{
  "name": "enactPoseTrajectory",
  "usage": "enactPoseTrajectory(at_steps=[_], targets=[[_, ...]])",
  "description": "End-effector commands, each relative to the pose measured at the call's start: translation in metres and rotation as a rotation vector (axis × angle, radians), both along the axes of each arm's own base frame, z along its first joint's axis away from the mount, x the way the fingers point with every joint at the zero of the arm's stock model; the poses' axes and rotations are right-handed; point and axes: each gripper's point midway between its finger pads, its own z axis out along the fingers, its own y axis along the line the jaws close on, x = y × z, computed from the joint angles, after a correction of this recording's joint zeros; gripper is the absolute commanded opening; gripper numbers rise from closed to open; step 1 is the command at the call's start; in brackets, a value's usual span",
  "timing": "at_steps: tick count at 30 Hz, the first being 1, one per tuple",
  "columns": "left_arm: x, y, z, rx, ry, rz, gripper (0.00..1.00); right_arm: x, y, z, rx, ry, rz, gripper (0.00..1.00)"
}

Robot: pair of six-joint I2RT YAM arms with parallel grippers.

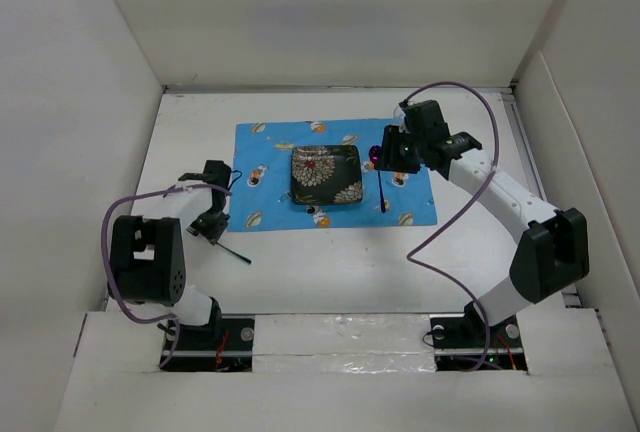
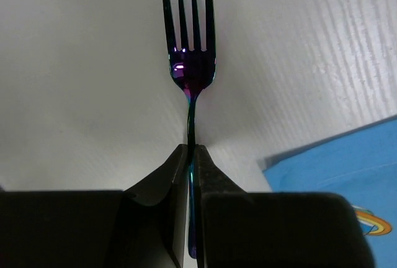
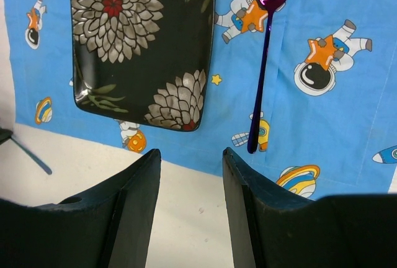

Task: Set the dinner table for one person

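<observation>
- The left gripper (image 1: pixel 212 218) is clamped on the thin handle of the dark iridescent metal fork (image 2: pixel 191 72). The tines project past the fingertips over the large matte white dinner table (image 1: pixel 330 272).
- The fork is off the blue astronaut-print cloth (image 1: pixel 270 152), near its near-left corner. In the left wrist view that corner shows just to the right of the fork. I cannot tell whether the tines touch the table.
- The step in hand looks like laying the fork to the left of the dark square floral plate (image 1: pixel 326 174).
- To do it well, carry the fork over the free strip of cloth beside the plate.
- Turn the fork parallel to the plate's side edge, mirroring the purple metal spoon (image 1: pixel 382 188) that lies on the cloth on the plate's right.
- Lower the fork until it rests flat before letting go. The grip is on a narrow handle, so a twist could roll it.
- The right gripper (image 3: pixel 191 156) has its jaws spread and holds nothing. In its wrist view it hovers by the cloth's near edge, with the plate ahead to the left and the spoon ahead to the right, and it touches neither.
</observation>
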Motion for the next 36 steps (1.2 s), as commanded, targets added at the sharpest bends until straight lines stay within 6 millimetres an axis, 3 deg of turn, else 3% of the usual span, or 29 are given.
enactPoseTrajectory(at_steps=[1,4,6,8,9,10,11,12,13,15,16,17,22,23,24,28,36], targets=[[-0.021,0.02,0.033,0.098,0.037,-0.065,0.0,0.007,0.002,0.026,0.044,-0.077,0.0,0.5],[0.002,0.018,0.075,0.112,-0.111,-0.163,0.0,0.008,-0.001,0.025,0.044,-0.07,-0.012,0.49],[0.032,0.008,0.111,0.132,-0.24,-0.294,0.0,0.007,-0.001,0.025,0.05,-0.07,-0.013,0.49],[0.059,-0.013,0.148,0.127,-0.34,-0.439,0.0,0.008,-0.005,0.024,0.053,-0.067,-0.032,0.49],[0.068,-0.021,0.156,0.122,-0.354,-0.483,0.0,0.008,-0.005,0.022,0.054,-0.062,-0.033,0.49],[0.078,-0.029,0.15,0.121,-0.315,-0.53,0.0,0.008,-0.005,0.021,0.056,-0.058,-0.036,0.49],[0.094,-0.047,0.169,0.137,-0.345,-0.6,0.0,0.008,-0.005,0.021,0.057,-0.057,-0.039,0.49],[0.098,-0.054,0.169,0.171,-0.297,-0.669,0.0,0.008,-0.006,0.024,0.059,-0.069,-0.045,0.48],[0.115,-0.061,0.172,0.226,-0.268,-0.701,0.0,0.008,-0.006,0.023,0.062,-0.069,-0.05,0.4],[0.122,-0.08,0.166,0.269,-0.203,-0.803,0.0,0.01,-0.01,0.025,0.065,-0.079,-0.064,0.31],[0.128,-0.083,0.151,0.265,-0.15,-0.818,0.0,0.01,-0.01,0.026,0.068,-0.077,-0.066,0.04],[0.133,-0.087,0.15,0.257,-0.151,-0.824,0.0,0.01,-0.009,0.028,0.07,-0.082,-0.061,0.0],[0.151,-0.105,0.121,0.216,-0.127,-0.935,0.0,0.01,-0.014,0.028,0.05,-0.075,-0.085,0.01],[0.154,-0.104,0.121,0.224,-0.125,-0.935,0.0,0.009,-0.015,0.027,0.049,-0.072,-0.087,0.07],[0.156,-0.108,0.115,0.236,-0.111,-0.958,0.0,0.008,-0.016,0.024,0.046,-0.067,-0.094,0.22],[0.16,-0.12,0.109,0.224,-0.121,-0.991,0.0,0.004,-0.019,0.015,0.041,-0.05,-0.104,0.38],[0.165,-0.139,0.08,0.207,-0.097,-1.016,0.0,-0.002,-0.024,0.004,0.024,-0.023,-0.122,0.39]])
